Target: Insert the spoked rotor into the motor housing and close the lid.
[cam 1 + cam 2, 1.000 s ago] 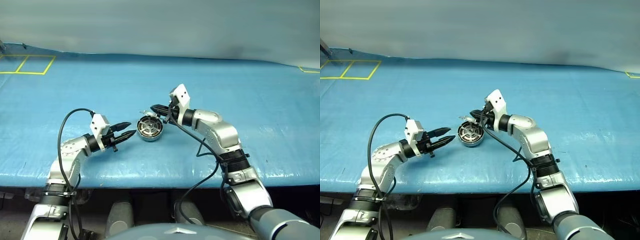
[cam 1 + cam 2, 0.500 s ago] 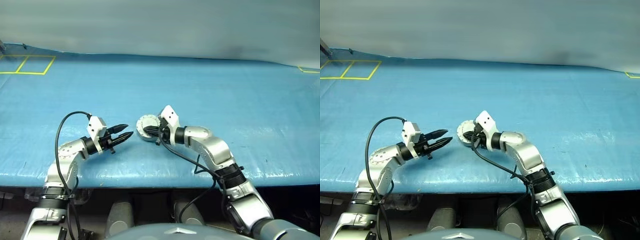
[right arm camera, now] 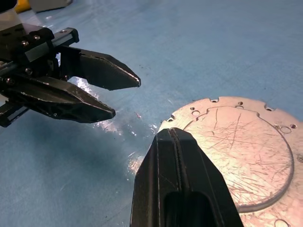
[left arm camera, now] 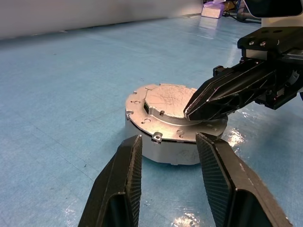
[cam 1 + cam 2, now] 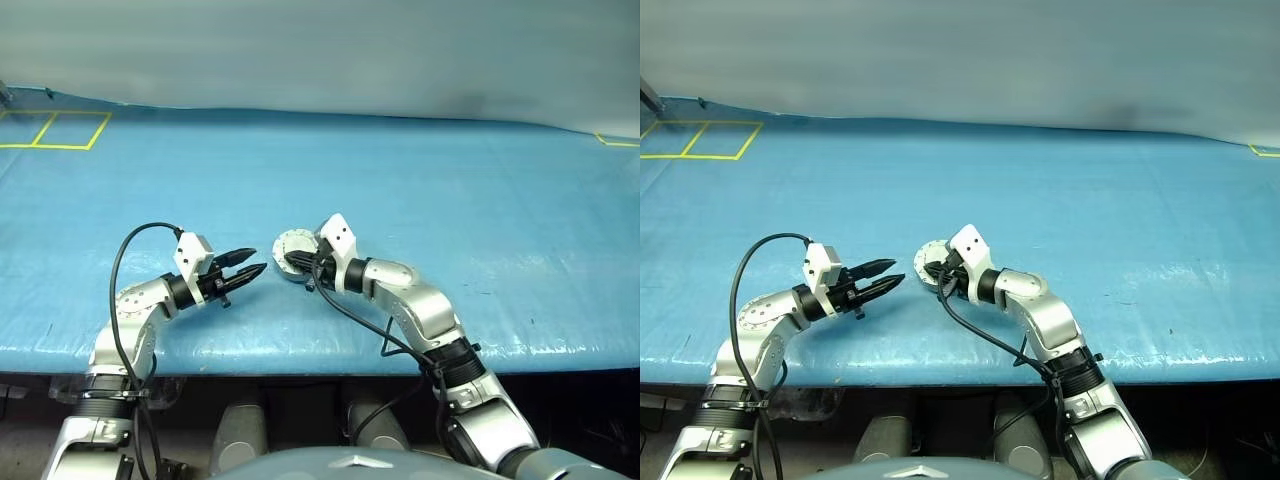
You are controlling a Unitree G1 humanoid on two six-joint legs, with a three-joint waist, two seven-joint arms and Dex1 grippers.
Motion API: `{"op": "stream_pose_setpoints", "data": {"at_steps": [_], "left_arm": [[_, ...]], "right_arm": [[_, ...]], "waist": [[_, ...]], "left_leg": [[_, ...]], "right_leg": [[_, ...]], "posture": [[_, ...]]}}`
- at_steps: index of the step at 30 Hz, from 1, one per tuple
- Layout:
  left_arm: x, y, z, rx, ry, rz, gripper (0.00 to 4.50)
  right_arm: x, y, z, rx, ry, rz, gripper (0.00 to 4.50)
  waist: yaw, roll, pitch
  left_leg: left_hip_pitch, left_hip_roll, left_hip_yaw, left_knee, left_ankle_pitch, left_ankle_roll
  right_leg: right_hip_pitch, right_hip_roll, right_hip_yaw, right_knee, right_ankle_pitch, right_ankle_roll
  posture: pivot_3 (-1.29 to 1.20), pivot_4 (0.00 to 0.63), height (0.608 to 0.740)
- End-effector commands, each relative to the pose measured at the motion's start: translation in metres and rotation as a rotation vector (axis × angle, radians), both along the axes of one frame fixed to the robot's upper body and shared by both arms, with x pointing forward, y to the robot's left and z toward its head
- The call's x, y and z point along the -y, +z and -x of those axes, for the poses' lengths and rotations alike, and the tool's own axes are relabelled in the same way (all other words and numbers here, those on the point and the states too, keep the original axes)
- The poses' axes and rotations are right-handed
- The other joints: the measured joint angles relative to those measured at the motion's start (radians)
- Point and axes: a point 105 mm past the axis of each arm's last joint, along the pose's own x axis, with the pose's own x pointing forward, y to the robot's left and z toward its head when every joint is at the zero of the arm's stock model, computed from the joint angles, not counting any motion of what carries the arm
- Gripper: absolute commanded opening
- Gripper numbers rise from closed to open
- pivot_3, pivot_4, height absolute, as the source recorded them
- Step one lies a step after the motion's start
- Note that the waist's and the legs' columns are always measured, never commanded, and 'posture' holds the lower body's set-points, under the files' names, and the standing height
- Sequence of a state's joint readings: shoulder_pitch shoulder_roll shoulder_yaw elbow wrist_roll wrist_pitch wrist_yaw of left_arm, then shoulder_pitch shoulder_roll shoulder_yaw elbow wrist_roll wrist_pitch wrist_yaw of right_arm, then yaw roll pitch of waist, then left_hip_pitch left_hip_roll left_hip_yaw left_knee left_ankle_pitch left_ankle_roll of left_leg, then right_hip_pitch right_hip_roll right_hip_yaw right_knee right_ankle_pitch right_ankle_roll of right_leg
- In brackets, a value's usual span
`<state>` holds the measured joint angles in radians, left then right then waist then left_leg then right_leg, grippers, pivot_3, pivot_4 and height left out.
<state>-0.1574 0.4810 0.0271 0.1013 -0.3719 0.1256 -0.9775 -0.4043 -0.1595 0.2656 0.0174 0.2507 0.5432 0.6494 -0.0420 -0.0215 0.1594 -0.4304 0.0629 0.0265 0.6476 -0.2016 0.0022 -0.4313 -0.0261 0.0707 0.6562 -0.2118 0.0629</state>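
Observation:
The motor housing sits on the blue table, squat and silver. The lid lies flat on top of it, plain scratched face up. The spoked rotor is hidden. My right gripper is shut, and its joined fingertips rest on the lid's top near the rim. My left gripper hovers open just left of the housing and points at it, a short gap away, with nothing between its fingers. In the right wrist view the lid lies under my shut fingertips, with the open left gripper beyond.
A blue tarp covers the table, whose front edge runs close below both grippers. Yellow tape squares mark the far left corner. A pale wall stands behind the table.
A second ago the housing's dark inside showed, with my right gripper raised behind it. The right gripper then came down and left, and the plain lid now covers the housing. The left gripper held still.

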Motion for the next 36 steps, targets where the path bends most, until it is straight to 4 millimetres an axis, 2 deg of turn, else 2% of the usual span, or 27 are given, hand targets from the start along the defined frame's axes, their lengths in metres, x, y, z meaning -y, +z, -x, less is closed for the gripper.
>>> {"op": "stream_pose_setpoints", "data": {"at_steps": [1,2,5,16,17,27,34,36], "left_arm": [[0.002,0.012,0.0,0.058,-0.01,-0.006,1.93],[0.003,0.012,-0.001,0.058,-0.01,-0.006,1.93],[0.004,0.012,-0.001,0.06,-0.013,-0.007,1.98],[0.004,0.012,0.0,0.056,-0.015,-0.009,1.98],[0.004,0.012,0.0,0.056,-0.015,-0.009,1.98],[0.001,0.012,0.0,0.059,-0.005,-0.019,1.98],[0.0,0.012,0.0,0.063,0.002,-0.024,1.98],[0.0,0.012,-0.001,0.065,0.004,-0.025,1.98]], "right_arm": [[0.001,0.036,0.002,0.118,0.035,-0.109,0.0],[0.001,0.039,0.002,0.129,0.041,-0.116,0.0],[0.002,0.041,0.0,0.139,0.036,-0.118,0.62],[0.008,0.029,-0.018,0.118,-0.054,-0.094,4.27],[0.008,0.027,-0.019,0.12,-0.057,-0.082,4.48],[0.005,0.003,-0.02,0.098,-0.081,-0.008,4.48],[0.005,0.002,-0.019,0.094,-0.083,-0.027,4.48],[0.005,0.003,-0.02,0.101,-0.087,-0.031,4.1]], "waist": [[0.001,0.0,0.0],[0.001,0.0,0.0],[0.0,0.0,0.0],[0.0,0.0,0.0],[0.0,0.0,0.0],[-0.002,0.0,0.0],[-0.002,0.0,0.0],[-0.002,0.0,0.0]], "left_leg": [[0.0,0.0,0.0,0.0,0.0,0.0],[0.0,0.0,0.0,0.0,0.0,0.0],[0.0,0.0,0.0,-0.001,0.0,0.0],[0.0,0.0,0.0,-0.001,0.0,0.0],[0.0,0.0,0.0,-0.001,0.0,0.0],[0.0,0.0,0.0,-0.001,0.0,0.0],[0.0,0.0,0.0,-0.001,0.0,0.0],[0.0,0.0,0.0,-0.001,0.0,0.0]], "right_leg": [[0.0,0.0,0.0,0.0,0.0,0.0],[0.0,0.0,0.0,0.0,0.0,0.0],[0.0,0.0,0.0,-0.001,0.0,0.0],[0.0,0.0,0.0,0.0,0.0,-0.001],[0.0,0.0,0.0,0.0,0.0,-0.001],[0.0,0.0,0.0,0.0,0.0,-0.001],[0.0,0.0,0.0,0.0,0.0,-0.001],[0.0,0.0,0.0,0.0,0.0,-0.001]], "posture": [[0.0,0.15,0.74],[0.0,0.15,0.74],[0.0,0.15,0.74],[0.0,0.15,0.74],[0.0,0.15,0.74],[0.0,0.15,0.74],[0.0,0.15,0.74],[0.0,0.15,0.74]]}}
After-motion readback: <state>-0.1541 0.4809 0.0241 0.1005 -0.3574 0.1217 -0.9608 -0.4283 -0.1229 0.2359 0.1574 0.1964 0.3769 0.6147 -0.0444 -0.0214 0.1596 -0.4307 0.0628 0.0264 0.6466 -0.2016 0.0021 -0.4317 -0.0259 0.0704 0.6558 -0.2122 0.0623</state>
